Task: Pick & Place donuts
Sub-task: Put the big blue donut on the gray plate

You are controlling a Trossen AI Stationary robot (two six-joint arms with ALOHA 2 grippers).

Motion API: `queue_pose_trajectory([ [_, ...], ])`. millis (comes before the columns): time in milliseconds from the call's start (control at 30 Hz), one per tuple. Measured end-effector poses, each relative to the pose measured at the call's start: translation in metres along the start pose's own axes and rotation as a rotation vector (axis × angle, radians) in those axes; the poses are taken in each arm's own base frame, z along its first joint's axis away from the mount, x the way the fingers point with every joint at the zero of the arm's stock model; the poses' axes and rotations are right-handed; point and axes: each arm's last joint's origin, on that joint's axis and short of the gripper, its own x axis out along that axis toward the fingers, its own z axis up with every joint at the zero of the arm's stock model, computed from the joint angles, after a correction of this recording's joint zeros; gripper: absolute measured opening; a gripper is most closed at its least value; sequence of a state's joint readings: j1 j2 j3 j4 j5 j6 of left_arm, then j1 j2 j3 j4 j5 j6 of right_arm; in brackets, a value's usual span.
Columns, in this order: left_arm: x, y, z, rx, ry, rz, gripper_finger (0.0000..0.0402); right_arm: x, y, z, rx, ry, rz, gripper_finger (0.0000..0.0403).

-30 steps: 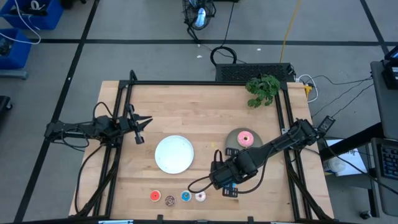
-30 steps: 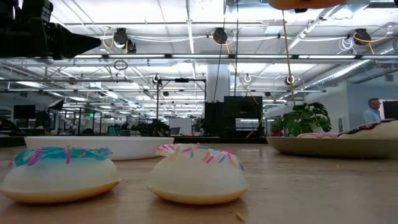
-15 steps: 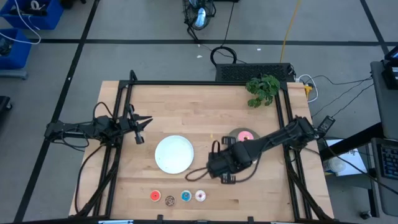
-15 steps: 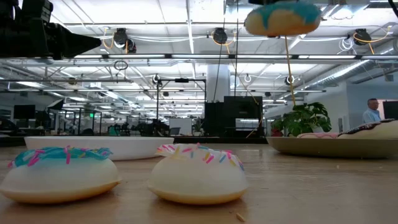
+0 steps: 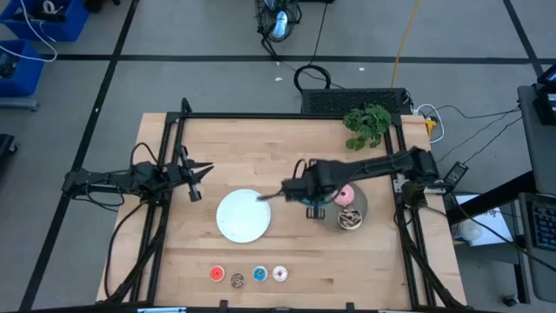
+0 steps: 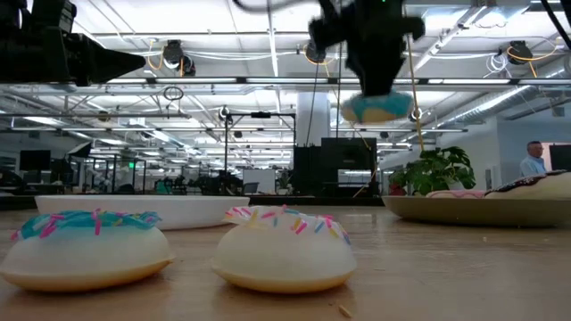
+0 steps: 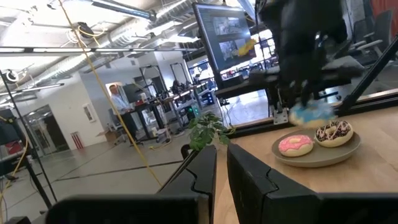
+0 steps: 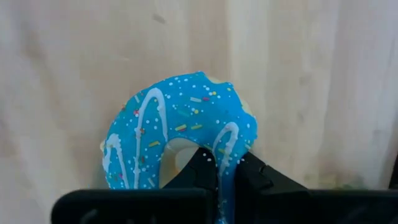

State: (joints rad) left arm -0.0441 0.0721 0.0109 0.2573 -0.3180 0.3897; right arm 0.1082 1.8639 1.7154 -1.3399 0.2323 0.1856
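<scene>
Donut: blue sprinkled donut [image 8: 180, 134] | right jaws clenched on its ring | left jaws closed

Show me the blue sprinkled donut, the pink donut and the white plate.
blue sprinkled donut [image 8: 180, 134]: right wrist view, on its icing.
pink donut [image 7: 295, 144]: left wrist view, on its icing.
white plate [image 5: 236, 222]: high view, bare surface.

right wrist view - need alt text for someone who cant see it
The right gripper pinches the rim of a blue sprinkled donut with white icing drizzle, its two dark fingers closed on the ring's edge. Behind the donut is pale wooden table surface, seen from above.
</scene>
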Motion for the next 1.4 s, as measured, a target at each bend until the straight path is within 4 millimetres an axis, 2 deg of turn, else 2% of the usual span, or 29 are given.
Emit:
queue_pose_trajectory([
  [100, 0.0, 0.0, 0.0, 0.0, 0.0, 0.0, 0.0047, 0.023, -0.01, -0.013, 0.019, 0.003, 0.046, 0.0011],
  [200, 0.0, 0.0, 0.0, 0.0, 0.001, 0.003, 0.0047, 0.037, -0.013, -0.026, 0.006, -0.072, 0.09, 0.0011],
  [433, 0.0, 0.0, 0.0, 0.019, 0.002, 0.007, 0.0047, 0.054, -0.01, -0.049, -0.033, -0.177, 0.152, 0.0011],
  [667, 0.0, 0.0, 0.0, 0.021, 0.002, 0.007, 0.0047, 0.087, 0.001, -0.061, -0.047, -0.185, 0.221, 0.0011],
  [1000, 0.0, 0.0, 0.0, 0.021, 0.002, 0.007, 0.0047, 0.087, 0.01, -0.061, -0.082, -0.209, 0.253, 0.0011],
  [1400, 0.0, 0.0, 0.0, 0.021, 0.002, 0.007, 0.0047, 0.097, 0.011, -0.068, -0.092, -0.19, 0.228, 0.0013],
])
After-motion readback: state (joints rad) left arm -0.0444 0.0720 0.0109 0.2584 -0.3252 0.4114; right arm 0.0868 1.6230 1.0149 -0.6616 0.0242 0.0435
